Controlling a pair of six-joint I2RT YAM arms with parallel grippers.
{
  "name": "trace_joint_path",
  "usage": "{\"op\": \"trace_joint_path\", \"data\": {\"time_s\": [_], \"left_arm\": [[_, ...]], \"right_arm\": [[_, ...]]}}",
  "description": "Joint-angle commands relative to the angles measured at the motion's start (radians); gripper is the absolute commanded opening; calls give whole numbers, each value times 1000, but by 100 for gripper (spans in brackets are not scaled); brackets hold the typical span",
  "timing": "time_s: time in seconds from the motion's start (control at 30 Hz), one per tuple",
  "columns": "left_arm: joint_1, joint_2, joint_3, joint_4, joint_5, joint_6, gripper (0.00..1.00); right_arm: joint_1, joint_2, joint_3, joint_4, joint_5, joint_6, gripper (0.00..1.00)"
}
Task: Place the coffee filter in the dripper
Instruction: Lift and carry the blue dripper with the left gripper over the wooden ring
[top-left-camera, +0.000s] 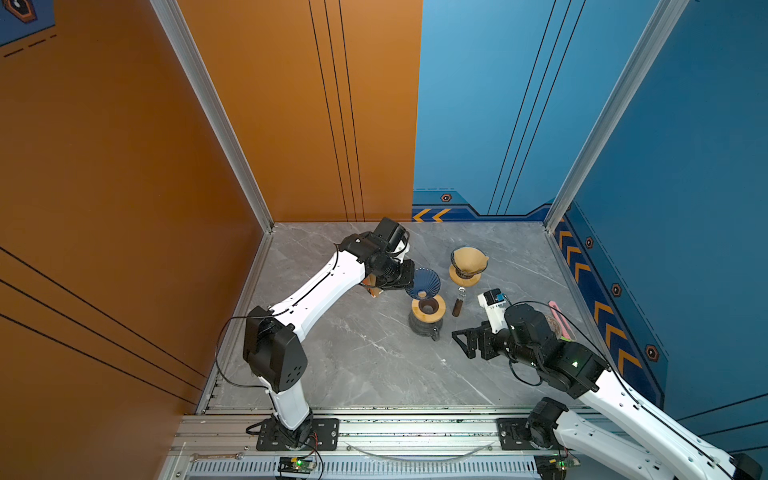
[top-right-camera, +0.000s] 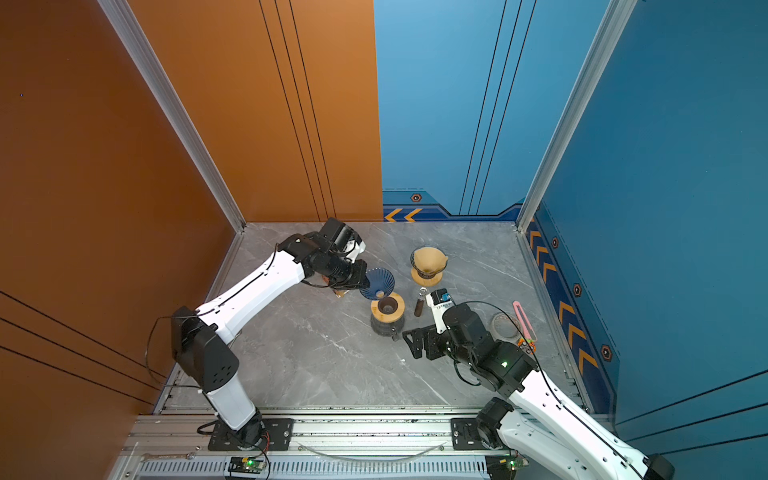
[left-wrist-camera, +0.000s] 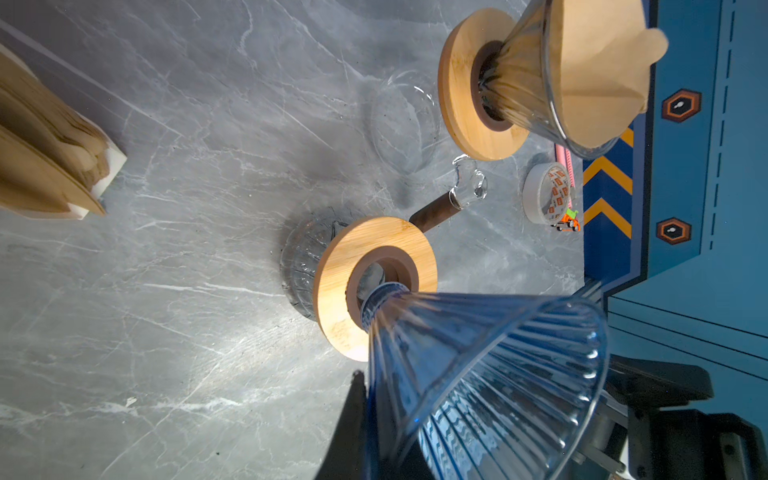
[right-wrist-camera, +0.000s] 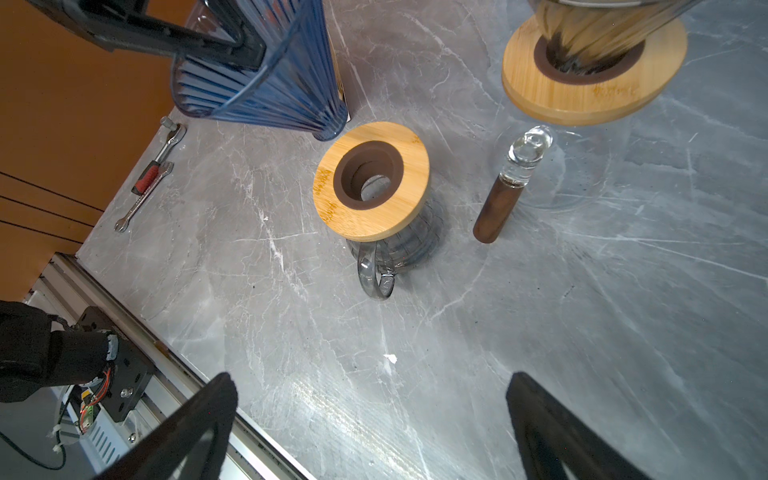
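Note:
My left gripper (top-left-camera: 409, 283) (top-right-camera: 365, 281) (left-wrist-camera: 374, 386) is shut on the rim of a blue ribbed dripper (top-left-camera: 424, 281) (top-right-camera: 377, 282) (left-wrist-camera: 478, 365) (right-wrist-camera: 257, 83). It holds the dripper tilted, its spout just above the wooden collar of a glass carafe (top-left-camera: 428, 311) (top-right-camera: 387, 309) (left-wrist-camera: 345, 266) (right-wrist-camera: 328, 199). A stack of brown coffee filters (left-wrist-camera: 45, 158) stands in a white holder, mostly hidden behind the left arm in both top views. My right gripper (top-left-camera: 461, 345) (top-right-camera: 409, 340) (right-wrist-camera: 370, 382) hangs open over bare table, in front of the carafe and to its right.
A clear dripper with a brown filter in it (top-left-camera: 468, 259) (top-right-camera: 428, 259) (left-wrist-camera: 582, 70) sits on a second wooden collar at the back. A wood-handled glass tool (top-left-camera: 459, 301) (right-wrist-camera: 498, 203) lies between them. A tape roll (left-wrist-camera: 544, 193) and a pink strip (top-left-camera: 559, 320) lie at the right wall. A wrench (right-wrist-camera: 149, 174) lies by the left wall.

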Motion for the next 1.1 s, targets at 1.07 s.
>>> {"op": "trace_joint_path", "data": {"time_s": [1.07], "left_arm": [[-63,204,211,-151,29,91,10]], "right_arm": [[-42,-71,-39,-20,-24,-7,100]]}}
